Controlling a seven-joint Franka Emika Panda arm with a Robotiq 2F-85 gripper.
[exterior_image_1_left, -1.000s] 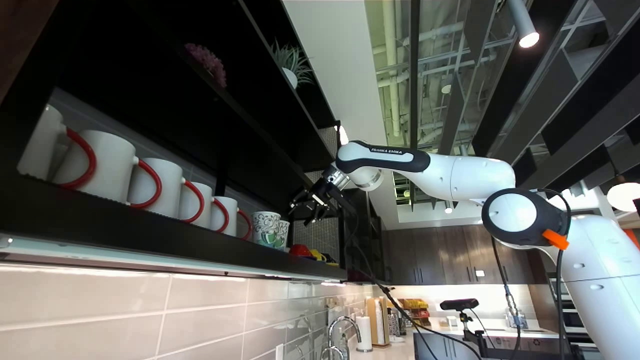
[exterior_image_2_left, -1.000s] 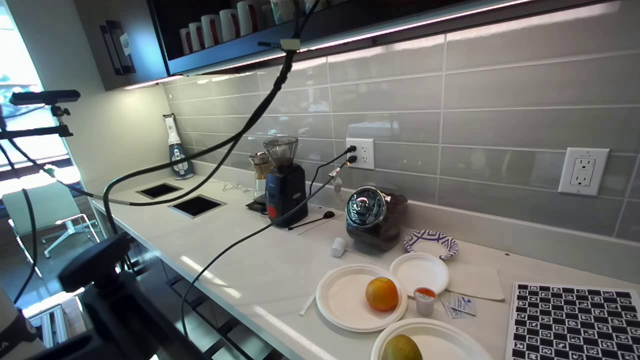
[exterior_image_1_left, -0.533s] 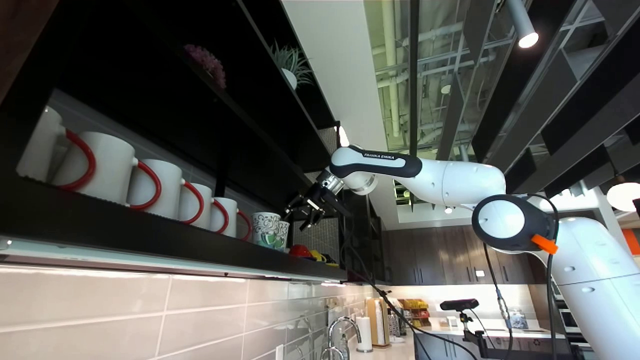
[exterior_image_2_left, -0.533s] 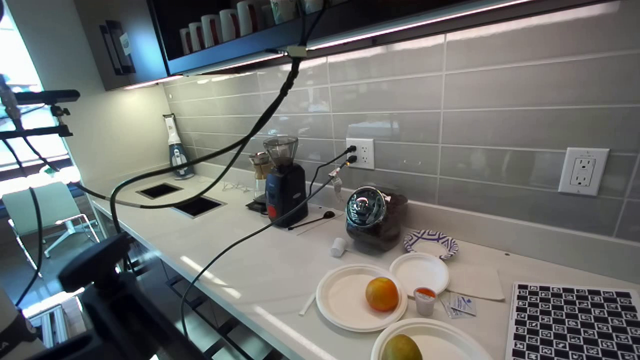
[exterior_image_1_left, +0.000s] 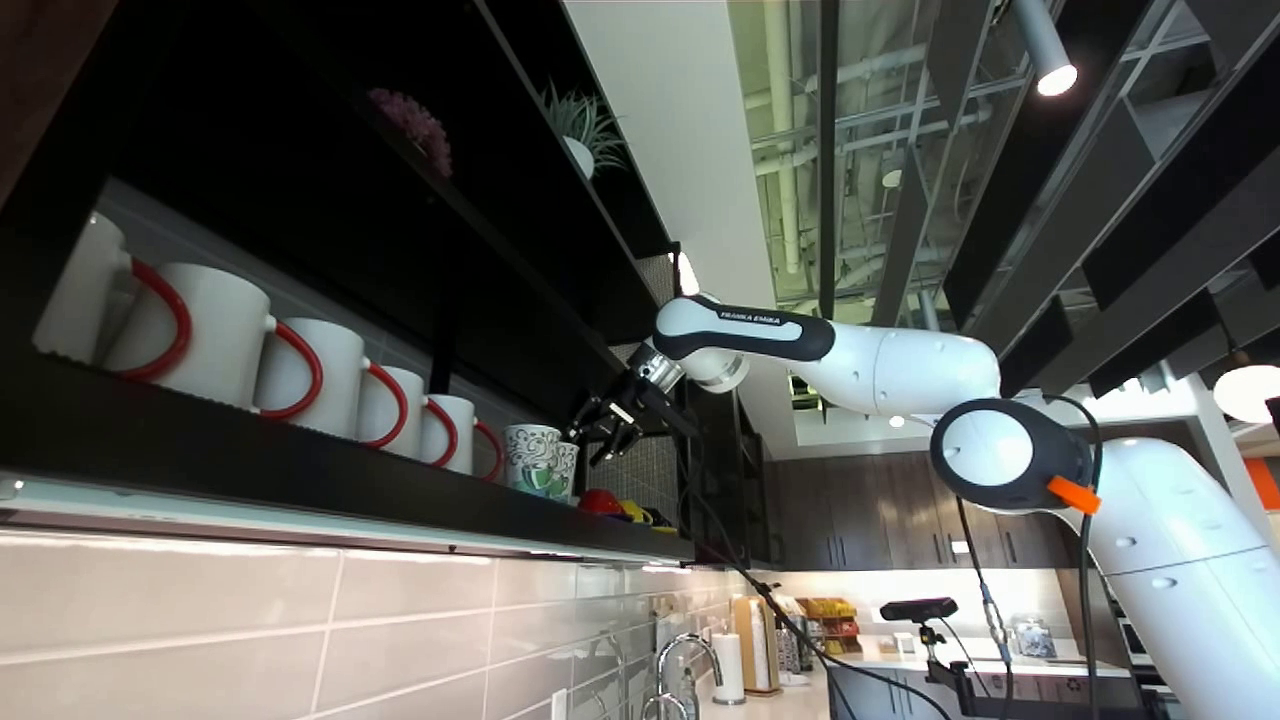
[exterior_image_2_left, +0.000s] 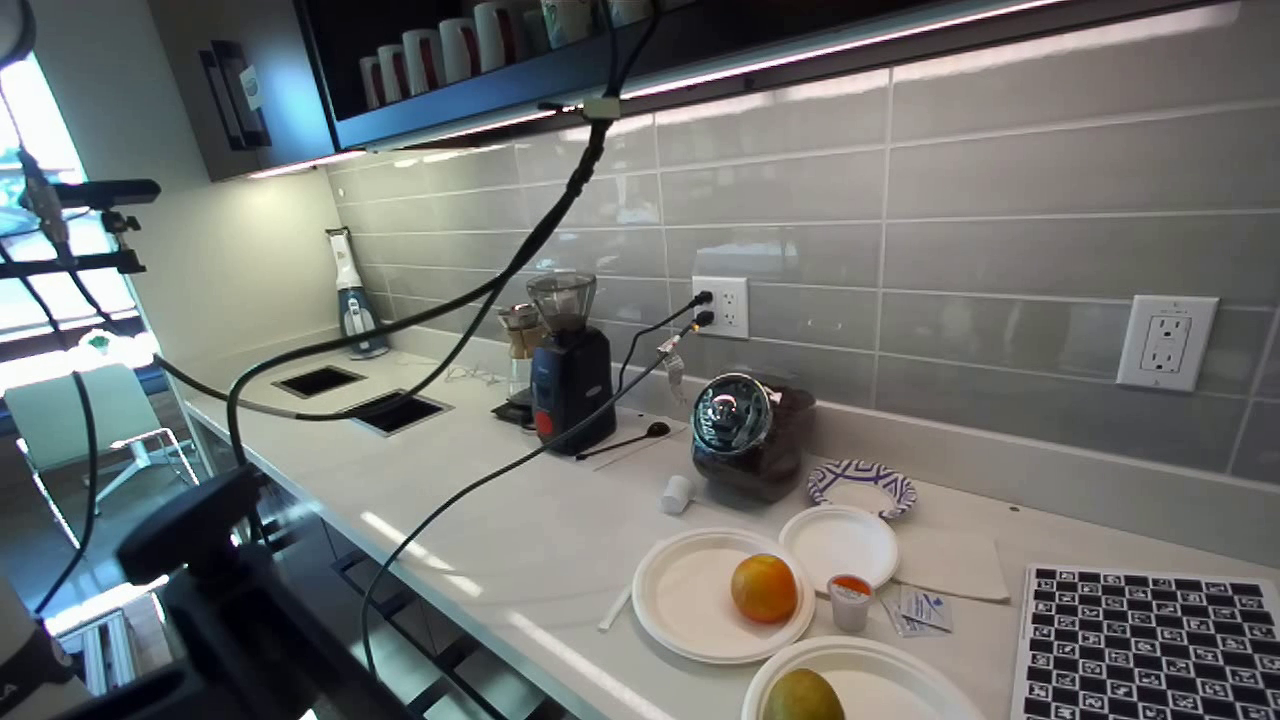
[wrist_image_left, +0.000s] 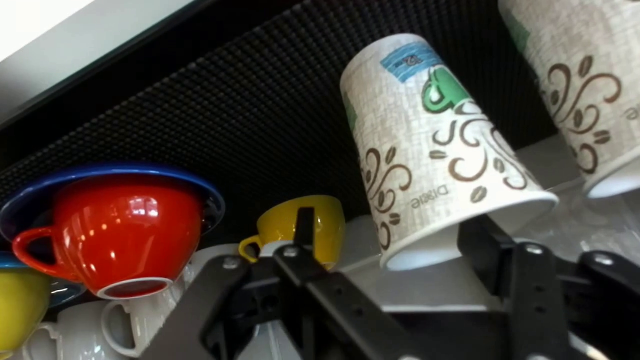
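End effector (wrist_image_left: 392, 232) open beside patterned paper cup (wrist_image_left: 425, 145) on shelf (wrist_image_left: 200, 120)

Wrist view: The fingers (wrist_image_left: 485, 255) are spread well apart and the paper cup is not gripped. It is seen just beyond the gap between them, closer to the finger at the right, by which its mouth is partly covered; whether contact is made cannot be told. The cup is shown rim down in this view. At the right edge, a neighbouring cup (wrist_image_left: 585, 95) of the same print is seen. To the left, a yellow cup (wrist_image_left: 277, 222) is partly hidden by a finger; farther left, a red cup (wrist_image_left: 127, 232) is noted against a blue saucer (wrist_image_left: 115, 169).

In an exterior view, the end effector is positioned by the robot arm (exterior_image_1_left: 900, 365) at the far part of the shelf, just beside the right-hand one of two upright paper cups. White mugs (exterior_image_1_left: 340, 370) with red handles are lined up nearer, to the left.

In an exterior view, the surface (exterior_image_2_left: 470, 490) below is recorded. An orange (exterior_image_2_left: 764, 588) is carried on a white plate (exterior_image_2_left: 680, 605). A coffee grinder (exterior_image_2_left: 572, 390) and a dark jar (exterior_image_2_left: 775, 455) are stood along the wall (exterior_image_2_left: 1000, 250).
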